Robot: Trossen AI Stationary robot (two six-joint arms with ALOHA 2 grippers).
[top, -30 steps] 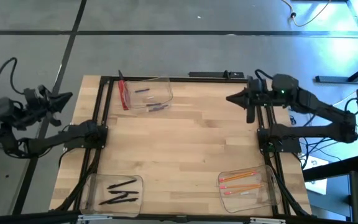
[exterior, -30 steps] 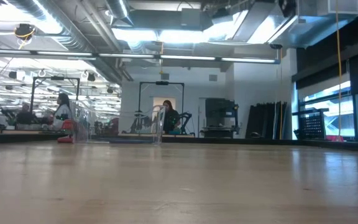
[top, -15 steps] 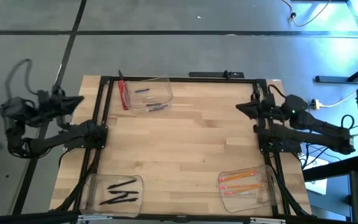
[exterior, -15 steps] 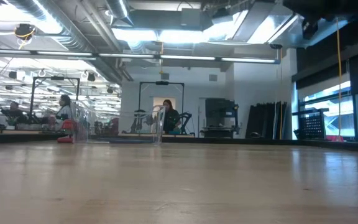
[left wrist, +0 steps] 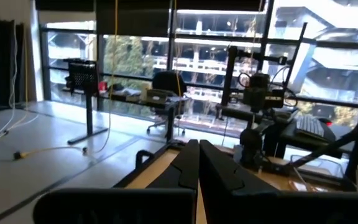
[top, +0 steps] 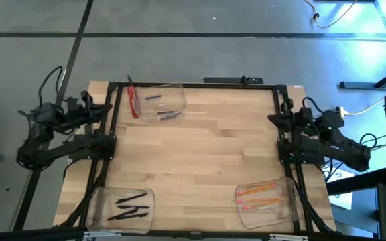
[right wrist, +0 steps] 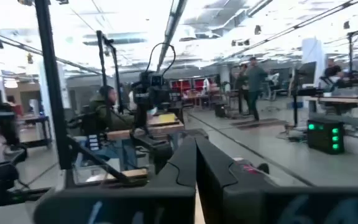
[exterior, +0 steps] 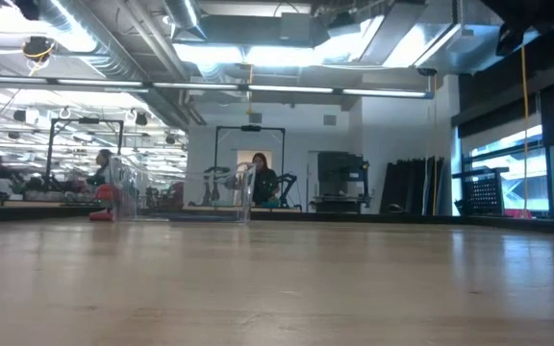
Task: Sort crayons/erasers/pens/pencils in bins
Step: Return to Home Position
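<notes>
At the left edge of the table (top: 206, 154), the left gripper (top: 101, 107) is held over the frame rail. In the left wrist view its fingers (left wrist: 188, 168) are pressed together with nothing between them.

At the near left corner, one bin (top: 102, 201) holds the pens (top: 133, 198). At the far side, a second bin (top: 176, 94) holds the crayons (top: 154, 98), with a red flat strip (top: 133, 100) lying just beside its left wall. At the near right corner, the third bin (top: 288, 211) holds the pencils (top: 260, 191).

At the right edge, the right gripper (top: 277, 119) is likewise closed and empty, its fingers (right wrist: 185, 168) meeting.

Assessment: no loose sticks are visible on the open boards, and no erasers can be made out. The sorting appears complete. All that seems left is for both arms to settle at rest.
</notes>
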